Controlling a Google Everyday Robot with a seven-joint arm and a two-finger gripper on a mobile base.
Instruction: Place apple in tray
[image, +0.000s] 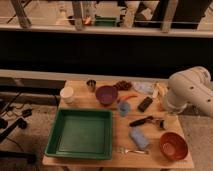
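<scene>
The green tray (82, 132) lies on the front left of the wooden table, and nothing lies in it. I cannot make out the apple; the arm covers the table's right edge, where it may lie. My white arm (187, 92) hangs over the right side of the table. The gripper (163, 121) shows only as a pale shape at the bottom of the arm, next to a black-handled tool (141, 121). It is far to the right of the tray.
On the table stand a white cup (66, 94), a metal cup (91, 85), a purple bowl (106, 94), a thin carrot (129, 96), a blue cup (124, 107), a black block (145, 103), a blue sponge (139, 137), a fork (129, 150) and an orange-red bowl (173, 145).
</scene>
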